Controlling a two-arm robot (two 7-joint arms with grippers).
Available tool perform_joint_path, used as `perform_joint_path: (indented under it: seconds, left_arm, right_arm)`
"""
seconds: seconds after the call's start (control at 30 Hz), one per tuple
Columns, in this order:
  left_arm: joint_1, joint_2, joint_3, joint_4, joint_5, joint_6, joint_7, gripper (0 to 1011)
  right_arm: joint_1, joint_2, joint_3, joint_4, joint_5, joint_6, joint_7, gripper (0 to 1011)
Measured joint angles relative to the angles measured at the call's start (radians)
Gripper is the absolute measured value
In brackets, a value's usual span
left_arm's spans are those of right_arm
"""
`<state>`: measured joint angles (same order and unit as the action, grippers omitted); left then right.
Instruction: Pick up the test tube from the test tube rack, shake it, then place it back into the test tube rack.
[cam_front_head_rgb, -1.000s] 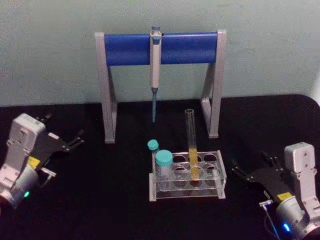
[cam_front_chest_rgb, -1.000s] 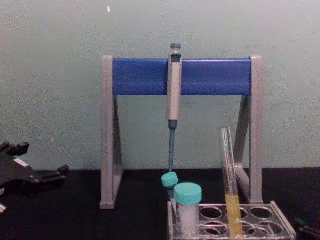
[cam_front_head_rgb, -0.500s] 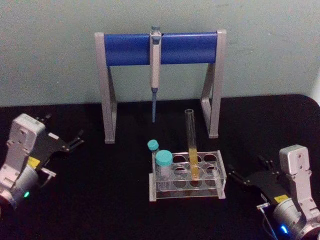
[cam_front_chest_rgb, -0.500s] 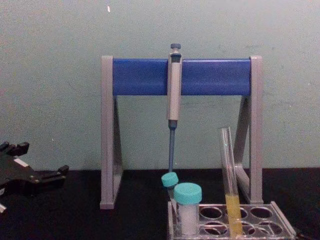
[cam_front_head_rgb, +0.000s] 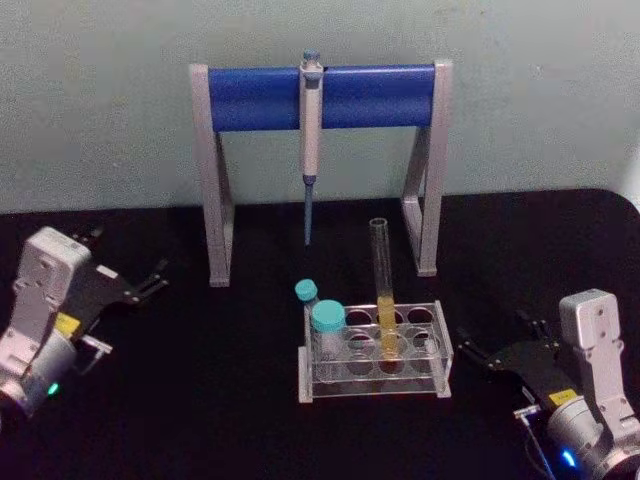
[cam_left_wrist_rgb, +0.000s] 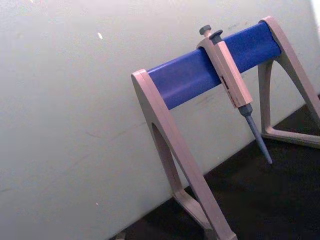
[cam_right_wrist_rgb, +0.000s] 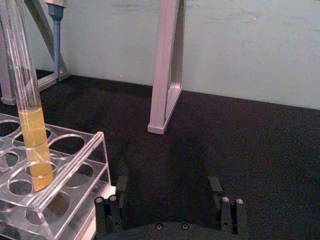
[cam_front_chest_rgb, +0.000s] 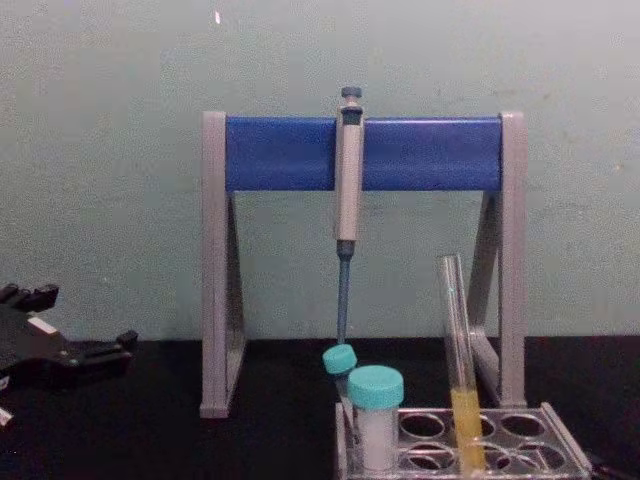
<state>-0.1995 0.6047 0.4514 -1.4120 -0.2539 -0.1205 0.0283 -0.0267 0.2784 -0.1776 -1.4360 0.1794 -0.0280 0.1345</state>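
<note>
The test tube (cam_front_head_rgb: 382, 285) stands upright in the test tube rack (cam_front_head_rgb: 443, 352), with yellow-orange liquid in its lower part. It rises well above the rack in the chest view too, test tube (cam_front_chest_rgb: 460, 370) in rack (cam_front_chest_rgb: 562, 442). My right gripper (cam_front_head_rgb: 497, 338) is held open above the black table just right of the rack, empty. Its wrist view looks past the open gripper (cam_right_wrist_rgb: 167, 207) at the tube (cam_right_wrist_rgb: 25, 100) and the rack's corner (cam_right_wrist_rgb: 75, 170). My left gripper (cam_front_head_rgb: 128, 258) sits open at the far left, away from the rack, and is also seen in the chest view (cam_front_chest_rgb: 70, 320).
A grey-and-blue pipette stand (cam_front_head_rgb: 320, 95) stands behind the rack with a pipette (cam_front_head_rgb: 310, 120) hanging from its bar. Two teal-capped vials (cam_front_head_rgb: 327, 322) occupy the rack's left end. The stand's right leg (cam_right_wrist_rgb: 167, 70) is beyond my right gripper.
My right arm has moved slightly left, toward the rack. The tube, the rack and the left arm have not moved.
</note>
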Motion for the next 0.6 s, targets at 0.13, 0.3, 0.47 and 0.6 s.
perform_joint_path:
  seconds: [0.13,0.3,0.47,0.6]
  left_arm:
    - [0.0,0.0,0.0,0.0,0.0,0.0,0.0,1010]
    - [0.0,0.0,0.0,0.0,0.0,0.0,0.0,1010]
    - [0.0,0.0,0.0,0.0,0.0,0.0,0.0,1010]
    - [0.0,0.0,0.0,0.0,0.0,0.0,0.0,1009]
  right_arm:
    - [0.0,0.0,0.0,0.0,0.0,0.0,-0.001,1000]
    - [-0.001,0.001,0.0,-0.001,0.001,-0.001,-0.001,1000]
    - [-0.001,0.001,0.0,-0.002,0.001,-0.001,-0.002,1000]
    - [-0.001,0.001,0.0,-0.002,0.002,-0.001,-0.002,1000]
